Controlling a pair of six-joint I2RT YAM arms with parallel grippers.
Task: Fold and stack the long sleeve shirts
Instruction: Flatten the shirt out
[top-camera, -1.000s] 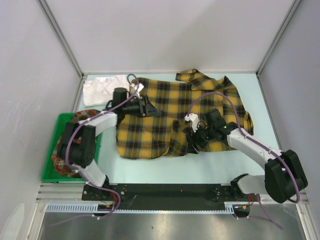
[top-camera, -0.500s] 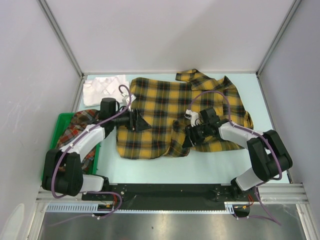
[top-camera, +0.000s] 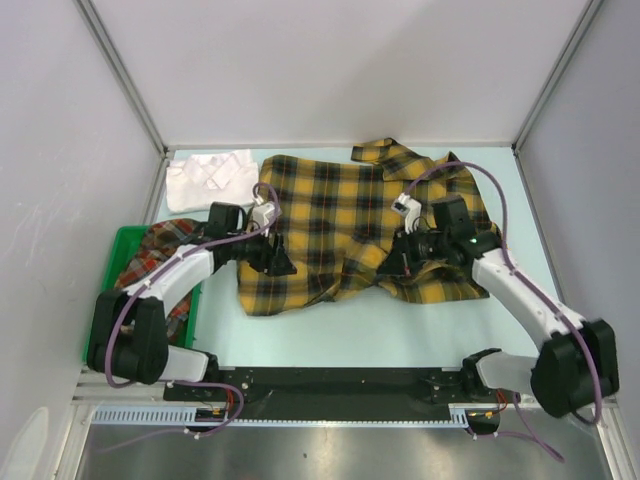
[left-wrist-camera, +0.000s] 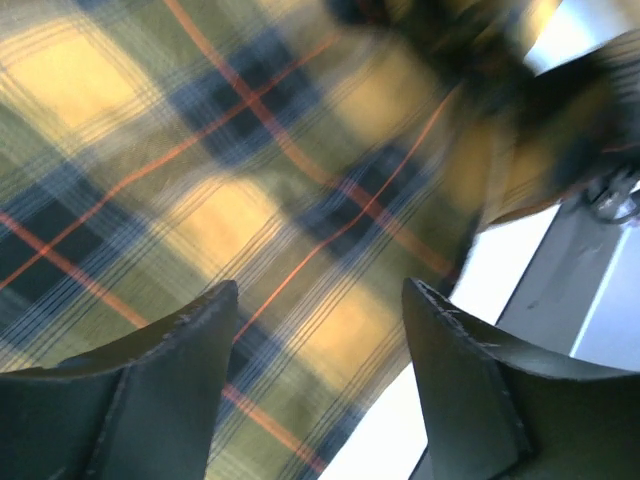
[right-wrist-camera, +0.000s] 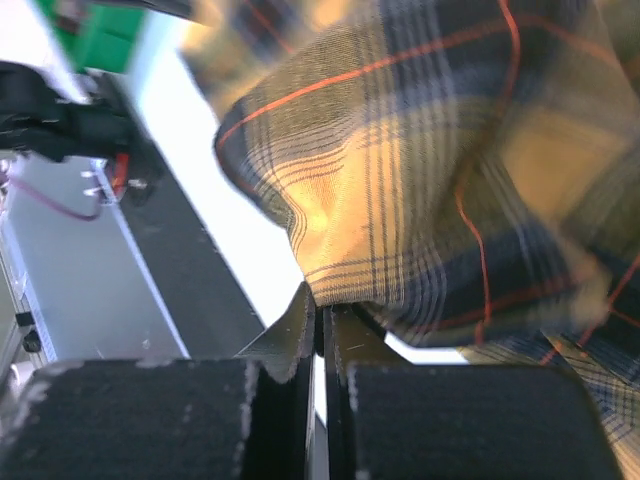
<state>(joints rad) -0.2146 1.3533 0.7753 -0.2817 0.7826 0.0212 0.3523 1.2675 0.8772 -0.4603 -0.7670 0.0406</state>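
Observation:
The yellow-and-black plaid shirt (top-camera: 330, 215) lies spread across the middle of the table. My right gripper (top-camera: 404, 258) is shut on a bunched fold of it near its front right part. In the right wrist view the pinched cloth (right-wrist-camera: 420, 180) rises from the closed gripper (right-wrist-camera: 325, 308). My left gripper (top-camera: 279, 258) hovers open over the shirt's front left area. Plaid cloth (left-wrist-camera: 250, 200) shows between its fingers (left-wrist-camera: 160, 390), and nothing is gripped. A white shirt (top-camera: 205, 178) lies at the back left. A red plaid shirt (top-camera: 150, 258) rests in the bin.
A green plastic bin (top-camera: 122, 240) stands at the left edge of the table. Grey enclosure walls close in the left, back and right sides. Pale table surface (top-camera: 400, 320) shows in front of the yellow shirt, before the black base rail (top-camera: 340, 385).
My right gripper has shut on the yellow shirt's fold and lifted it. The left gripper slid toward the shirt's front hem, still open.

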